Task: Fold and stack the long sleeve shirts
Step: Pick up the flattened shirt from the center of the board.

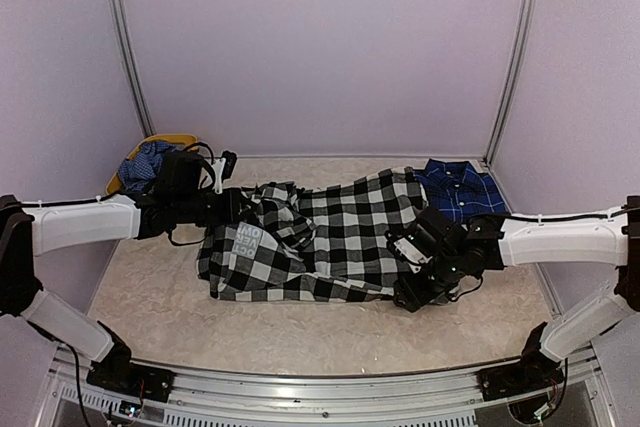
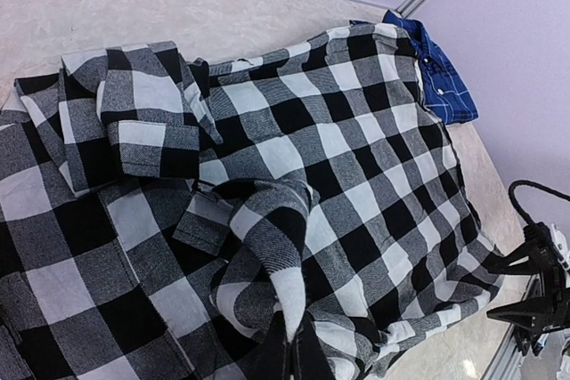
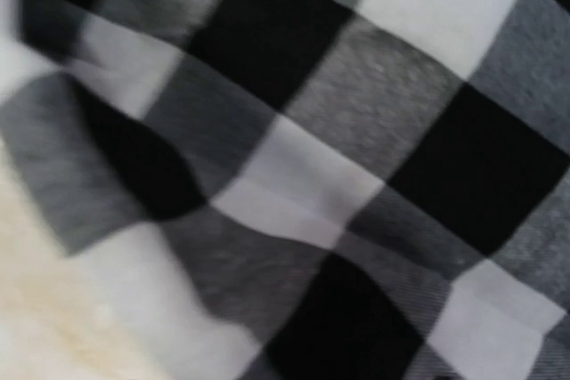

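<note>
Blurred check cloth fills our right wrist view, but the top view shows the right end effector (image 1: 408,272) low over the check shirt. Our left end effector (image 1: 232,207) pinches the check shirt (image 1: 330,232), which lies mid-worktop (image 1: 300,332) and partly hides the navy shirt (image 1: 462,190). The walls (image 1: 320,47) are lilac.

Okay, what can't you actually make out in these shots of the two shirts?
Right end effector: fingers unseen in right wrist view, which is filled with blurred check shirt.
Left end effector: tips buried in a check fold, left wrist view's bottom edge.
Navy plaid shirt: partly under the check shirt, top view.
</note>
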Robot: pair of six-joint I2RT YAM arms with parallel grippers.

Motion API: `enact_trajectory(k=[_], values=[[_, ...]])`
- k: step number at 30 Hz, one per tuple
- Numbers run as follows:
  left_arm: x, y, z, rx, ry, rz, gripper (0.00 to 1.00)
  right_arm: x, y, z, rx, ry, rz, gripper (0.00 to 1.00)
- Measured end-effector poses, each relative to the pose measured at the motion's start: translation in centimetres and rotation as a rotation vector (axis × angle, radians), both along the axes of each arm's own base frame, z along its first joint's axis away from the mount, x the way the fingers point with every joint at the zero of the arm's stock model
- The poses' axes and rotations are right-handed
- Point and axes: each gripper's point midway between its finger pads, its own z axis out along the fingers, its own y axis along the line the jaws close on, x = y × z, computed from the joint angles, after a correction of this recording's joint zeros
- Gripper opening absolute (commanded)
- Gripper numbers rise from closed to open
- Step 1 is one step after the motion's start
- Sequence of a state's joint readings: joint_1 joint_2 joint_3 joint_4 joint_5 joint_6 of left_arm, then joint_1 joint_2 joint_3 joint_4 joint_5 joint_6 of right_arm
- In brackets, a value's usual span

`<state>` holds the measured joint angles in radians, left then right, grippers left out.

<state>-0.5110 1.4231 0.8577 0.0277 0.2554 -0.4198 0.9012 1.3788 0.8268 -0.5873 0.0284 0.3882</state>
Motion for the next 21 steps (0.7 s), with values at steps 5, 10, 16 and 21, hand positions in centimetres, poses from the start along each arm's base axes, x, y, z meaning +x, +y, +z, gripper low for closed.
enact_trajectory(k=[5, 10, 16, 21], values=[[-0.1, 0.0, 0.0, 0.000, 0.003, -0.002, 0.00, 0.0, -1.3, -2.0, -0.108, 0.028, -0.016, 0.53], [-0.2, 0.1, -0.2, 0.005, 0.011, -0.002, 0.00, -0.1, -2.1, -2.4, -0.155, 0.034, -0.025, 0.34], [-0.3, 0.4, -0.2, 0.012, 0.019, 0.003, 0.00, -0.3, -2.8, -2.4, -0.183, 0.043, -0.041, 0.12], [-0.7, 1.1, 0.4, 0.016, 0.020, 0.012, 0.00, -0.6, -3.0, -2.6, -0.191, 0.059, -0.048, 0.00]])
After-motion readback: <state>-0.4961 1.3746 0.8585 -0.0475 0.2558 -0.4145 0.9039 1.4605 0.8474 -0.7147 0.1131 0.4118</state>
